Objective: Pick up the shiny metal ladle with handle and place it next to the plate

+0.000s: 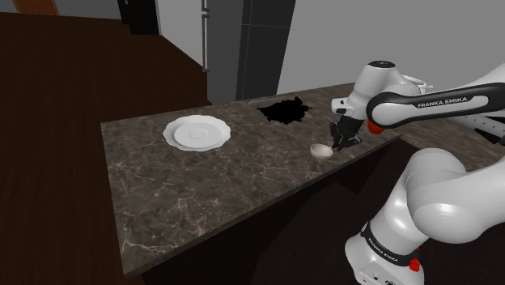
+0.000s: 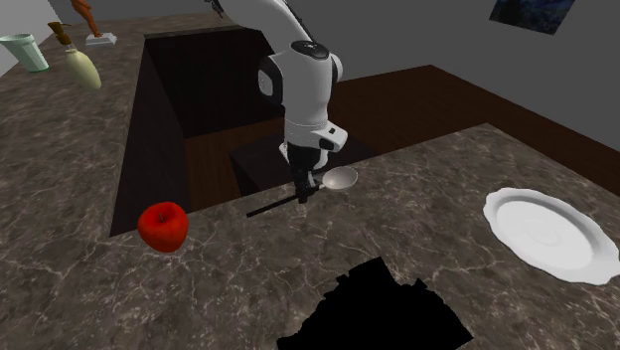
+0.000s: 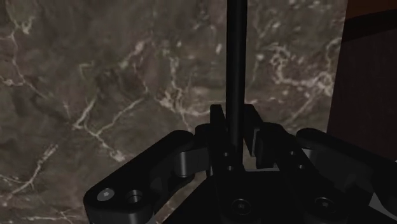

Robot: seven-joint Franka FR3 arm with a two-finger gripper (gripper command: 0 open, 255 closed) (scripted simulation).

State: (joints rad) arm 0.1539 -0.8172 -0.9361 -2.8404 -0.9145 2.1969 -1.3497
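Note:
The ladle has a pale shiny bowl (image 1: 321, 150) and a thin black handle (image 2: 268, 207). It lies on the dark marble counter near the edge closest to the stand. My black gripper (image 1: 343, 138) stands straight down over it and is shut on the handle close to the bowl (image 2: 342, 178). In the wrist view the fingers (image 3: 217, 124) clasp the black handle (image 3: 236, 57), which runs away from the gripper (image 3: 234, 121) over the marble. The white plate (image 1: 197, 132) lies far off toward the shoulder view's left, also seen as the plate (image 2: 549, 234).
A ragged black area (image 1: 283, 111) marks the counter (image 1: 202, 186) between ladle and plate. A red apple (image 2: 163, 225) sits on the same counter. A cup (image 2: 24, 51) and a pale bottle (image 2: 81, 66) stand far behind it. The counter edge (image 3: 334, 95) runs close beside the gripper.

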